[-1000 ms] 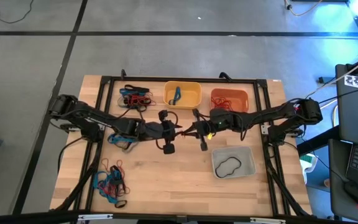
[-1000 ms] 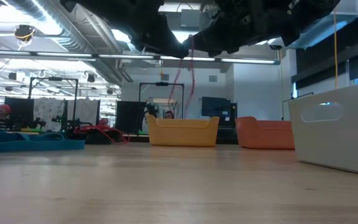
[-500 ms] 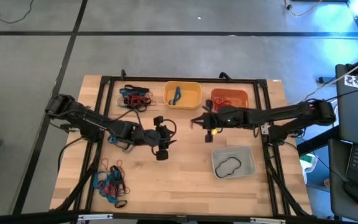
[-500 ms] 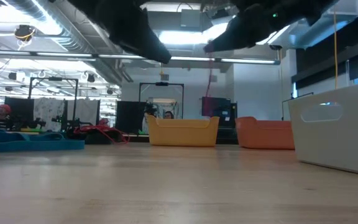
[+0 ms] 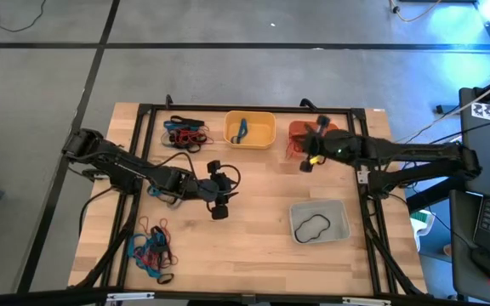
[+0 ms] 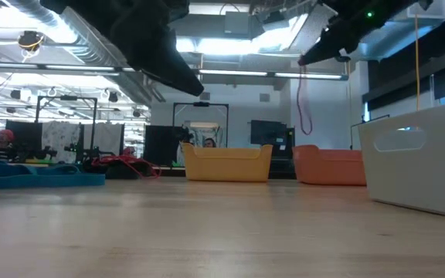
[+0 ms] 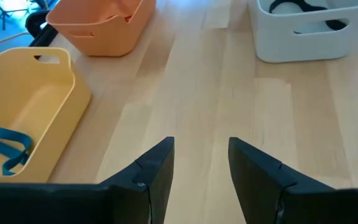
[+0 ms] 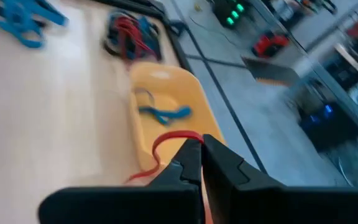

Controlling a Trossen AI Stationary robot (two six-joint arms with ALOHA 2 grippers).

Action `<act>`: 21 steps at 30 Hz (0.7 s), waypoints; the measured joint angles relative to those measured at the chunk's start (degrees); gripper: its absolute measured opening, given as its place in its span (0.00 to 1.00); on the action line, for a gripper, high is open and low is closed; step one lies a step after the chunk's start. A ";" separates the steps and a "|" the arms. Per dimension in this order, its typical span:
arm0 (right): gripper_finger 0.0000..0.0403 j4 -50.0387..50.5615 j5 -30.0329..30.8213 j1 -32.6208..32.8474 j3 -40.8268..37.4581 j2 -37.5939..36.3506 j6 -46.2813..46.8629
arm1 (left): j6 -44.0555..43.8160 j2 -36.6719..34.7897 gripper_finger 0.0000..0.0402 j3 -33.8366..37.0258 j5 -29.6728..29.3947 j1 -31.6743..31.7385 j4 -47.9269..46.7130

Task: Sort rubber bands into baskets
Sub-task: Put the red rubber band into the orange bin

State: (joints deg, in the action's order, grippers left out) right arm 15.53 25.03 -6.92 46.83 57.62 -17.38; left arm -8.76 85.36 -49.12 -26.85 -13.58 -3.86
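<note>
My right gripper [image 8: 201,146] is shut on a red rubber band [image 6: 304,100], held above the left end of the orange basket [image 5: 315,134]. The yellow basket [image 5: 250,129] holds a blue band [image 5: 241,130]. The pale grey basket [image 5: 319,221] holds a black band [image 5: 311,227]. My left gripper [image 7: 201,162] stands open over bare table near the middle, with nothing between its fingers. Loose bands lie in a pile at the far left [image 5: 184,133] and in another at the near left [image 5: 151,251]. My right gripper pinches the red band at its top [image 8: 188,135] between the free ends of its two fingers. The fingers come from the table's right, slanting down. The band hangs below them as a slack loop [image 6: 305,116], clear of the table and just above the orange basket's rim [image 6: 315,150].
Some blue bands [image 5: 164,192] lie under my left arm. Black frame rails run along the table's edges [image 5: 253,108]. Bare wood lies between the baskets and the near edge [image 5: 245,255].
My right gripper has gone up and toward the table's right and far edges, from the table's middle to the orange basket, carrying the red band, which stays hanging. My left gripper has drawn back a little toward the table's left.
</note>
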 joint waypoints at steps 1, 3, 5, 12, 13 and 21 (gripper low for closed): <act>0.02 0.38 0.03 -1.44 0.01 -0.56 0.43 | -0.07 0.00 0.37 0.00 0.00 0.00 0.10; 0.02 2.33 0.08 -4.54 0.04 -1.35 0.73 | -0.08 0.00 0.37 0.00 0.00 0.00 0.06; 0.02 3.42 0.05 -7.87 0.02 -1.64 1.07 | -0.08 0.00 0.37 0.00 0.00 0.00 0.06; 0.02 6.68 -3.05 -18.62 -0.35 -0.59 4.92 | -0.08 0.00 0.37 0.00 0.00 0.00 0.04; 0.02 6.61 -3.77 -19.67 -0.76 -0.42 5.43 | -0.08 0.00 0.37 0.00 0.00 0.00 0.04; 0.02 6.39 -6.50 -24.98 -5.98 -0.36 9.83 | -0.08 0.00 0.37 0.00 0.00 0.00 0.04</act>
State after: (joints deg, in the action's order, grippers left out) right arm 21.92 18.53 -31.90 40.85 57.25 -7.55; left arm -8.84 85.36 -49.12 -26.85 -13.58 -3.81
